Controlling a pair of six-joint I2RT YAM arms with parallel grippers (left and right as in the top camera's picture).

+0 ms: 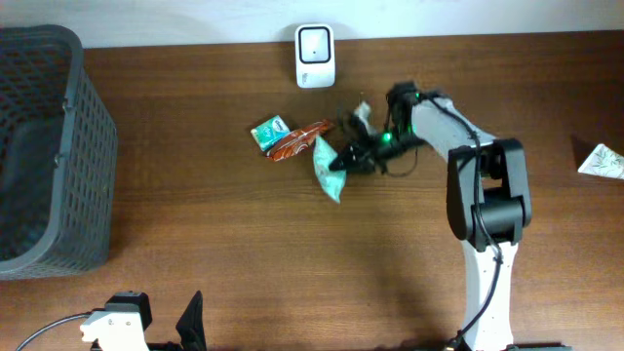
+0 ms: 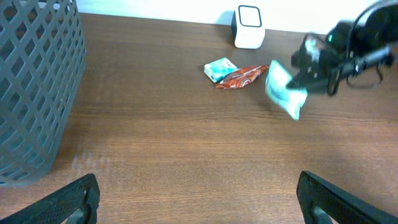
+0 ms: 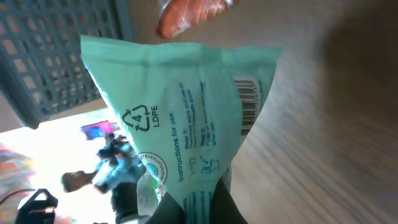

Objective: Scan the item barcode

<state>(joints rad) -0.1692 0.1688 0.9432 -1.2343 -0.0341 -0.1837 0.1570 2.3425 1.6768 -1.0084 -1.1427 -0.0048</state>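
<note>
My right gripper (image 1: pixel 353 156) is shut on a mint-green packet (image 1: pixel 329 172), holding it lifted and tilted just right of the table's middle. In the right wrist view the packet (image 3: pixel 186 112) fills the frame, its barcode (image 3: pixel 249 102) facing the camera and its lower end pinched between the dark fingers (image 3: pixel 233 208). The white scanner (image 1: pixel 314 56) stands at the table's back edge, above and left of the packet. From the left wrist view the packet (image 2: pixel 285 93) hangs right of the scanner (image 2: pixel 249 27). My left gripper (image 2: pixel 199 199) is open and holds nothing, raised at the front left.
A red-orange packet (image 1: pixel 297 141) and a small teal packet (image 1: pixel 270 132) lie just left of the held one. A dark mesh basket (image 1: pixel 44 146) fills the left side. A pale packet (image 1: pixel 602 161) lies at the right edge.
</note>
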